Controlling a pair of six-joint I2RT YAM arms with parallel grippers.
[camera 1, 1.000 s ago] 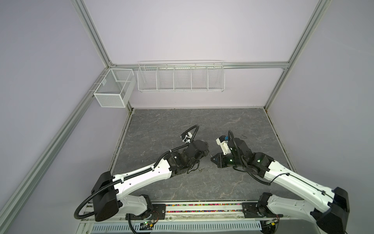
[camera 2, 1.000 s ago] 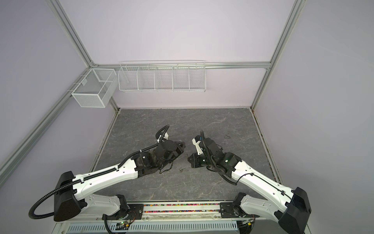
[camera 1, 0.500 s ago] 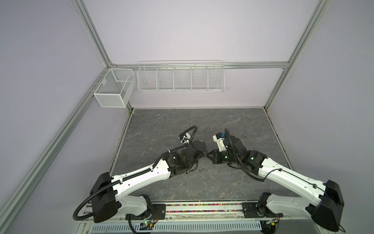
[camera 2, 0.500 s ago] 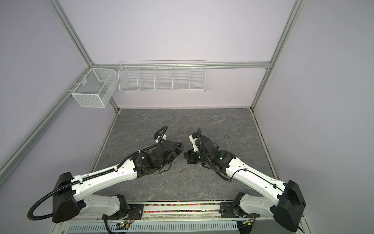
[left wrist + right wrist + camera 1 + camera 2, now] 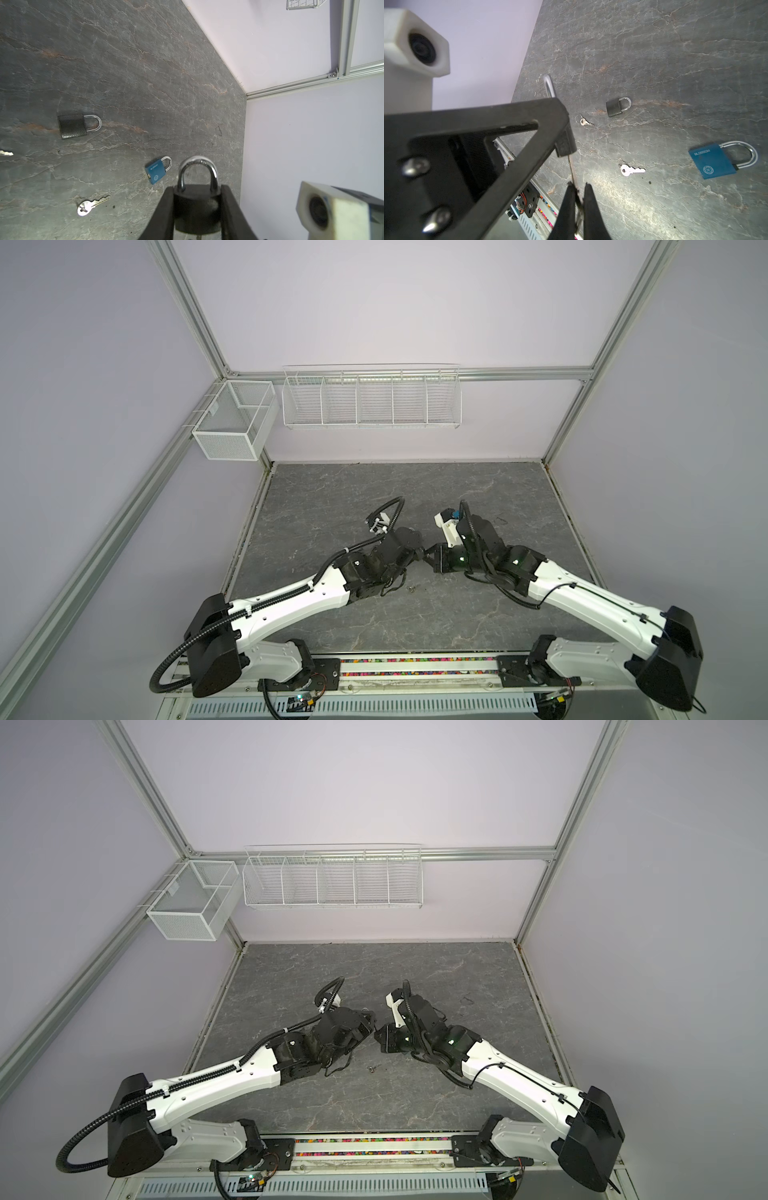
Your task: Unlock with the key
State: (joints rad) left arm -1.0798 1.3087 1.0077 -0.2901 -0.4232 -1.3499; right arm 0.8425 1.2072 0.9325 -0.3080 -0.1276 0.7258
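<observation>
The right claw [image 5: 579, 185] is clenching the key [image 5: 571, 170], blade aiming straight at the black padlock [image 5: 196, 207] the left claw [image 5: 197, 190] is grasping.

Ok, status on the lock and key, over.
Left gripper shut on black padlock, shackle closed. Right gripper shut on key, tip at padlock's base. Blue padlock, grey padlock, loose keys on table, apart.

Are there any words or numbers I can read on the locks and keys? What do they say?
"BLOSSOM": on the body of the blue padlock, beside a round emblem.
Marks on the grey padlock shackle: too small to read.
Marks on the shackle of the black padlock held in the left gripper: blurred.
Loose keys: nothing readable.
</observation>
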